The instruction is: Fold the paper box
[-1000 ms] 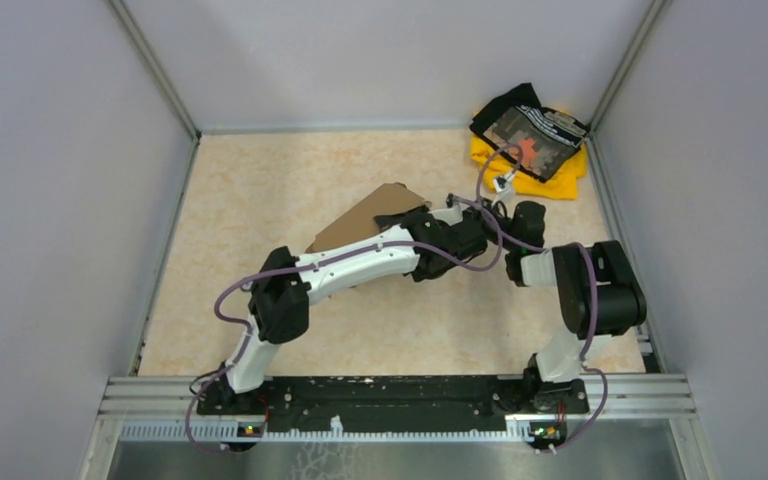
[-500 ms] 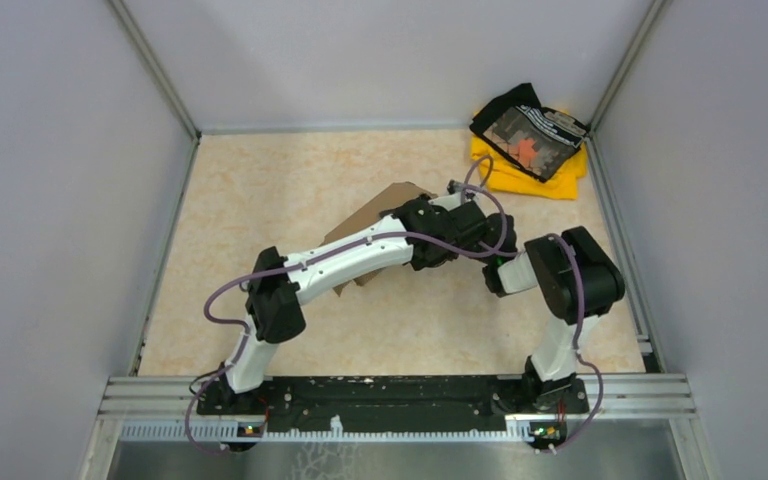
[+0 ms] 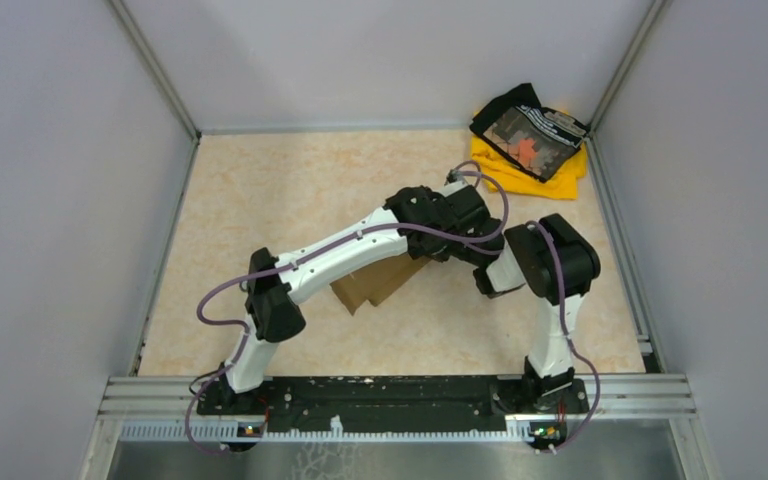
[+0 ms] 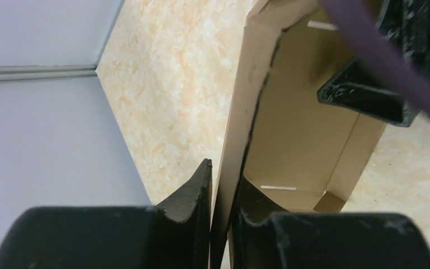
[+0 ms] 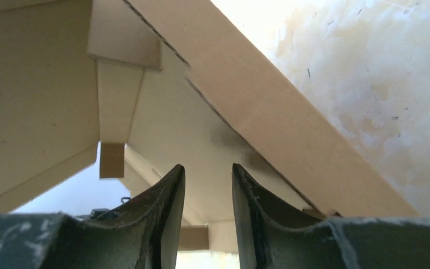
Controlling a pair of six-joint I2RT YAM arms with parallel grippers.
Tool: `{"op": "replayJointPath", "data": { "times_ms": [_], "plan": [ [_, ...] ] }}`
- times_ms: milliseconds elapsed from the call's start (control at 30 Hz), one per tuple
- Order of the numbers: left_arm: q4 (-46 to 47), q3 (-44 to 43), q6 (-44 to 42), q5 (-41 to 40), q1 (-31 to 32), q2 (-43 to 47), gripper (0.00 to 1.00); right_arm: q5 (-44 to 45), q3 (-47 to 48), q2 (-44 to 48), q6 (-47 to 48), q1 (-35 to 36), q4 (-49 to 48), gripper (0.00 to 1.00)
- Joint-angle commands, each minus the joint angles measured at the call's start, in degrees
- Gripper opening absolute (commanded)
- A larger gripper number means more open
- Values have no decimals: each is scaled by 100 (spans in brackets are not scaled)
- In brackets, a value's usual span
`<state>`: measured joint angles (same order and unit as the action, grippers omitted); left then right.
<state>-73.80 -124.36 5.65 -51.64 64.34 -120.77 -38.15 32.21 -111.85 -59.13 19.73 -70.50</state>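
We see the paper box [image 3: 370, 287] half-formed in the middle of the table [image 3: 260, 190], mostly hidden beneath the left arm [image 3: 335, 258]. The left gripper [image 4: 222, 185] straddles one box wall; whether it clamps, we cannot tell. The right gripper [image 5: 208, 188] stands parted among the flaps, grasping nothing.

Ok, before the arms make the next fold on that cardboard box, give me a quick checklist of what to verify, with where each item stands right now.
1. Wall of the paper box between the fingers of the left tool: ok.
2. Left tool clamped firmly on that wall: cannot tell.
3. Right tool empty, jaws apart, cardboard just past its tips: ok.
4. Clear overhead view of the box: not ok, the left arm covers much of it.
5. Cloth pile away from the box: ok, in the far right corner.
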Motion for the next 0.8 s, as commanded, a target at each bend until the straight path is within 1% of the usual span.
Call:
{"op": "replayJointPath", "data": {
  "times_ms": [0, 167, 333, 433, 533, 600, 667, 733, 767],
  "plan": [
    [-141, -384, 259, 242, -25, -2, 20, 235, 154, -86, 135, 191, -127, 36],
    [-117, -468, 197, 165, -25, 53, 21, 328, 228, -173, 113, 330, -278, 36],
    [-112, -366, 165, 49, -26, 64, 20, 442, 323, -11, 204, 400, -275, 36],
    [-96, -343, 140, -28, -35, 79, 20, 409, 448, -53, 89, 400, -403, 36],
    [-253, -227, 333, -245, -171, 143, 23, 332, 382, 124, 37, 339, -436, 37],
    [-526, -174, 745, -250, -482, 198, 36, 286, 292, 413, 149, 284, -172, 37],
    [-648, 36, 1212, -123, -893, 368, 50, 202, 292, 799, 427, 269, 400, 39],
    [-275, 570, 1375, 198, -1343, 741, 61, 135, 366, 1198, 871, 266, 1289, 43],
    [140, 960, 1330, 429, -1532, 977, 70, 159, 429, 1430, 1264, 264, 1771, 47]
  ]
}}
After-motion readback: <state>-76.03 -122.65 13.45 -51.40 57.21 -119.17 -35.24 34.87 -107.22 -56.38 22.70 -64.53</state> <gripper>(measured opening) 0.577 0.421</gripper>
